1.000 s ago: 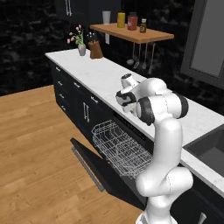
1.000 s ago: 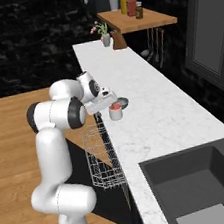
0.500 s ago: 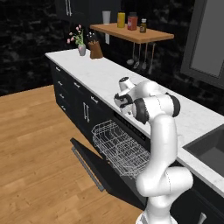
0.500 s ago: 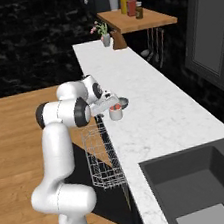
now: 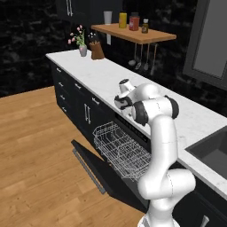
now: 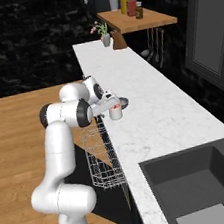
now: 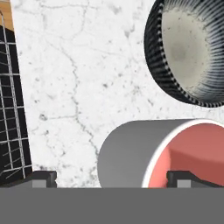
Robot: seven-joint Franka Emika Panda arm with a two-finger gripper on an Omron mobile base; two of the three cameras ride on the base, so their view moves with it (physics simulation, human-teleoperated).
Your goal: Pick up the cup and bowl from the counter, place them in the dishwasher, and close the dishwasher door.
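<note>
The cup, a short grey cylinder with a red inside, stands on the white marble counter near its front edge. In the hand view it sits between my gripper, which is open, one fingertip left of the cup and the other over its red mouth. The ribbed grey bowl with a speckled inside rests just beyond the cup, apart from it. From the right base view the cup sits under the gripper, with the bowl just beyond it to the right. The dishwasher door lies folded down, its wire rack pulled out.
The sink lies to the right along the counter. A flower vase and knife block stand at the counter's far end, under a wooden shelf with jars. Wooden floor spreads left of the open door.
The hand has come down and a little forward over the cup, so its fingers now straddle it. Cup, bowl, rack and door have stayed put.
</note>
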